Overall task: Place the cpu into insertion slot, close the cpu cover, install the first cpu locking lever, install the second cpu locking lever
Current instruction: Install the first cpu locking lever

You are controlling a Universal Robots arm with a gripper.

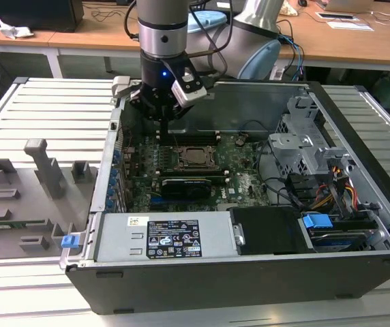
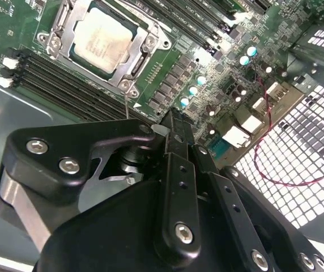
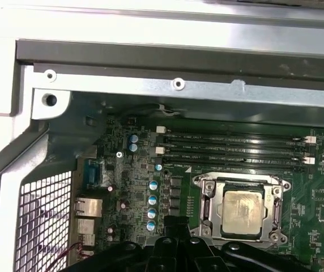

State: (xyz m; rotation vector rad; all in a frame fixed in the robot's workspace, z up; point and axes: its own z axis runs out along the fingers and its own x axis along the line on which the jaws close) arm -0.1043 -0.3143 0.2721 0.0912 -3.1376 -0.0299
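**Exterior view.** The open computer case (image 1: 249,283) lies on the slatted bench (image 1: 52,109). The end effector (image 1: 162,129) hangs inside the case above the motherboard. It is near the cpu (image 1: 196,156), on the exterior view's left of it and not touching it. The power supply carries a black-and-white label (image 1: 173,238); its print cannot be made out. The frame edge cuts off the upper arm.

**Second wrist view.** The end effector is drawn narrow and holds nothing. Its black body hides the nearer part of the board. The cpu is seated in the insertion slot (image 2: 53,41). The cpu cover (image 2: 142,56) lies flat over it and frames the metal top. Faint markings on the chip are not legible. Whether the locking levers are latched cannot be told.

**First wrist view.** The long memory slots (image 3: 235,148) run just beside the socket. The end effector's tip is in view near a socket corner, its body cut off at the frame edge.
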